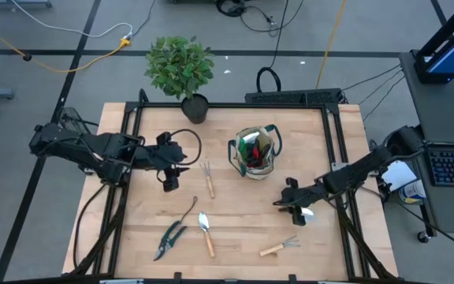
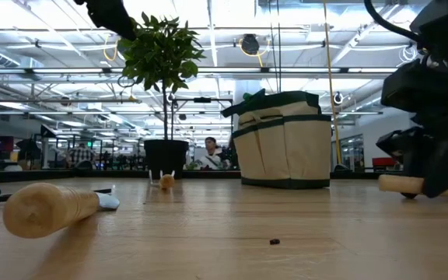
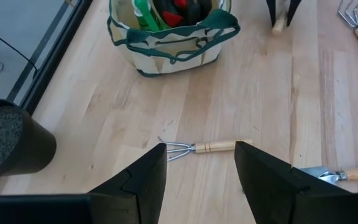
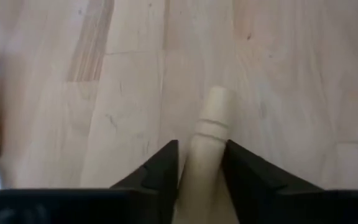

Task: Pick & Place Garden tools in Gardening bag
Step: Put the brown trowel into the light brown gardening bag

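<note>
From above: right gripper (image 1: 296,207) low near the table's right edge, gardening bag (image 1: 255,154) mid-table, left gripper (image 1: 169,183) beside a fork (image 1: 208,178). Left wrist: fingers partly open. Right wrist: fingers clasping a wooden handle (image 4: 209,140).

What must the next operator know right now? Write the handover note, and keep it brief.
Left gripper: open, empty, beside the small fork.
Right gripper: shut on a wooden-handled tool that lies on the table, not yet lifted.
Gardening bag: upright mid-table, near the potted plant.
Done: green and red items are already in the bag.
Left: the gripped tool, small fork, shears, trowel and hand rake, all on the table.
</note>
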You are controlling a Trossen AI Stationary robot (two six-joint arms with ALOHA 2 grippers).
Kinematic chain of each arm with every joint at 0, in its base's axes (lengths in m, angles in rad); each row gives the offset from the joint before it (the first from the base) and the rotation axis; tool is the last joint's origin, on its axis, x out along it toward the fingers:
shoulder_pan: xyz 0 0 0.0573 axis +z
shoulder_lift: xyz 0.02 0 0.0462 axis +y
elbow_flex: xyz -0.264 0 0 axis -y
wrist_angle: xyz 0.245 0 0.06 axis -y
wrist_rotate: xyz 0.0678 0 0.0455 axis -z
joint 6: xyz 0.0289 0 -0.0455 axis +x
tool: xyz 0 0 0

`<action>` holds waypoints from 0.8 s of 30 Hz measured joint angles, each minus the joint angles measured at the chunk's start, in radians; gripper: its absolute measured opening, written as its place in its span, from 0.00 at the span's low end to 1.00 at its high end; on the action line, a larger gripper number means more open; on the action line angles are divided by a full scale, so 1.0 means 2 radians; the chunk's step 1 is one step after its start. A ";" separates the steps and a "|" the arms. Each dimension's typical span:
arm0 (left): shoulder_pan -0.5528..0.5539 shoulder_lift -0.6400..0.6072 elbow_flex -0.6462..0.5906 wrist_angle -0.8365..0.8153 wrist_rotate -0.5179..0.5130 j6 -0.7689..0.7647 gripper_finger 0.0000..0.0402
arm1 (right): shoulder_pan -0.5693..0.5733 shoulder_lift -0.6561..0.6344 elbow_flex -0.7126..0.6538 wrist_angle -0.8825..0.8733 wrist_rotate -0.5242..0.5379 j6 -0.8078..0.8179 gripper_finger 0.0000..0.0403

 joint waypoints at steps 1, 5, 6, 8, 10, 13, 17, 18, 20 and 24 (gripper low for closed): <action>0.000 0.000 0.000 0.001 0.000 0.001 0.49 | 0.000 0.004 0.000 0.004 0.004 -0.002 0.21; 0.000 0.000 0.000 0.003 0.000 0.008 0.49 | 0.000 0.013 0.000 0.012 0.011 -0.003 0.15; 0.000 0.000 0.000 0.003 0.000 0.010 0.49 | 0.000 0.013 0.000 0.015 0.010 -0.003 0.15; 0.000 0.000 0.000 0.004 0.001 0.015 0.49 | 0.000 0.012 -0.001 0.027 0.010 -0.003 0.15; 0.000 0.000 0.000 0.003 0.001 0.016 0.49 | 0.000 0.008 -0.002 0.052 0.008 -0.009 0.15; 0.000 0.000 0.000 0.003 0.001 0.017 0.49 | -0.002 -0.008 -0.002 0.121 0.008 -0.030 0.15; 0.000 0.000 0.000 0.003 0.001 0.021 0.49 | -0.018 -0.039 -0.002 0.244 0.009 -0.083 0.15; 0.000 0.000 0.000 0.003 0.001 0.021 0.49 | -0.024 -0.050 -0.001 0.279 0.009 -0.103 0.15; 0.000 0.000 0.000 0.004 0.001 0.021 0.49 | -0.039 -0.072 -0.001 0.341 0.009 -0.152 0.15; 0.000 0.000 0.000 0.007 0.001 0.036 0.49 | -0.076 -0.115 -0.001 0.431 0.009 -0.273 0.15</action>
